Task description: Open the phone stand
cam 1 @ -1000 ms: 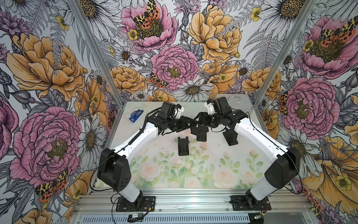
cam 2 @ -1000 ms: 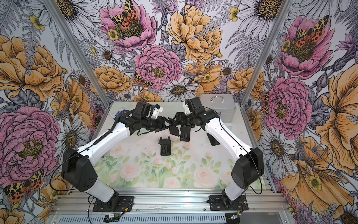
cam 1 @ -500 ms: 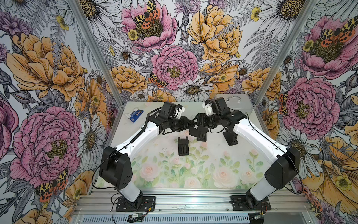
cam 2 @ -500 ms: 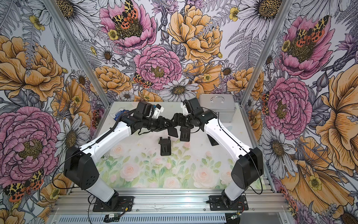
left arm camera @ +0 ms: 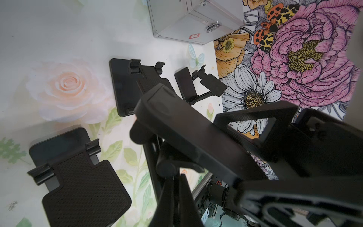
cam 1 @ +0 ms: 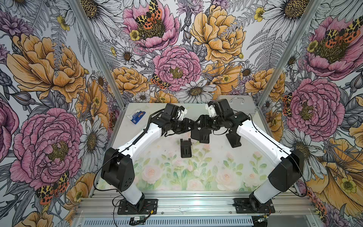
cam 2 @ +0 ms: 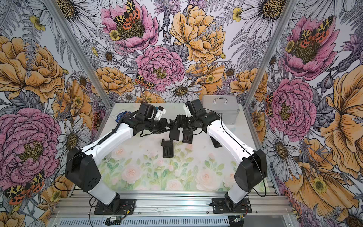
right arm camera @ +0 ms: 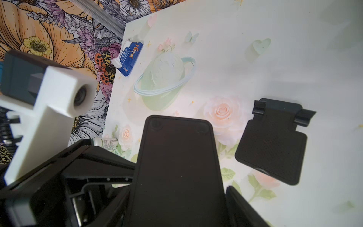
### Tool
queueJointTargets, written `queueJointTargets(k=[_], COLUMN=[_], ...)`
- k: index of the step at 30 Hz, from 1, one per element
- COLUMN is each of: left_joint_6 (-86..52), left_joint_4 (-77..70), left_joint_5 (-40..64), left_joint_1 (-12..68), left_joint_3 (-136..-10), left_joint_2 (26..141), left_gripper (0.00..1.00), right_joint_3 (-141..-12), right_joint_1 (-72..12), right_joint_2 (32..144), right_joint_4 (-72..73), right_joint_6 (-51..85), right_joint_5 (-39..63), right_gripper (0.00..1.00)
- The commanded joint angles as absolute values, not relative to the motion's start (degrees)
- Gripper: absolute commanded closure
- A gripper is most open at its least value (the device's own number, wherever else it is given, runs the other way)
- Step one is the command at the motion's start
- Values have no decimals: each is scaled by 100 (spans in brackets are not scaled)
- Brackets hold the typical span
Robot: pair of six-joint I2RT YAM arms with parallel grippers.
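One phone stand (cam 1: 196, 134), centre frame, aloft. Your left gripper (left arm camera: 175, 188) is pinched tight on it. Your right gripper (right arm camera: 182, 180) clamps its wide base.

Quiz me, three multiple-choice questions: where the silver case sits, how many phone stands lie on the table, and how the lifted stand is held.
1. The silver case sits: A) at the far right corner of the table; B) at its near edge; C) in a gripper.
2. Phone stands lying on the table: A) one; B) three; C) five.
3. The lifted phone stand is: A) gripped by both grippers; B) gripped by one only; C) released.
Answers: 1 A, it stands by the back wall on the right. 2 B, the left wrist view shows the first stand, second stand and unfolded stand. 3 A, the left gripper and right gripper are both shut on it.
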State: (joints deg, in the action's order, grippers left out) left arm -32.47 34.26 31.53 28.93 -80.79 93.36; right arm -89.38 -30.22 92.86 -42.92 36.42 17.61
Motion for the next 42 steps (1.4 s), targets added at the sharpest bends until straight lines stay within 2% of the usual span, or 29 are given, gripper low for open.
queueJointTargets(k=[1, 32, 42], left_joint_6=[-2886, -2167, -2032], left_joint_4=[3391, 3599, 3656], left_joint_5=[3357, 3637, 3654], left_joint_1=[2997, 3666, 4001], left_joint_3=[-8150, -7770, -7931], left_joint_2=[9182, 8501, 8429], left_gripper=[100, 100, 100], right_joint_3=[-9288, -10007, -10252], right_joint_1=[-3067, -2150, -2092], right_joint_2=[9342, 9753, 10094], right_joint_4=[-4113, -4114, -4105], right_joint_6=[3735, 3890, 3960], right_joint_5=[1697, 1888, 1978], right_gripper=[76, 78, 78])
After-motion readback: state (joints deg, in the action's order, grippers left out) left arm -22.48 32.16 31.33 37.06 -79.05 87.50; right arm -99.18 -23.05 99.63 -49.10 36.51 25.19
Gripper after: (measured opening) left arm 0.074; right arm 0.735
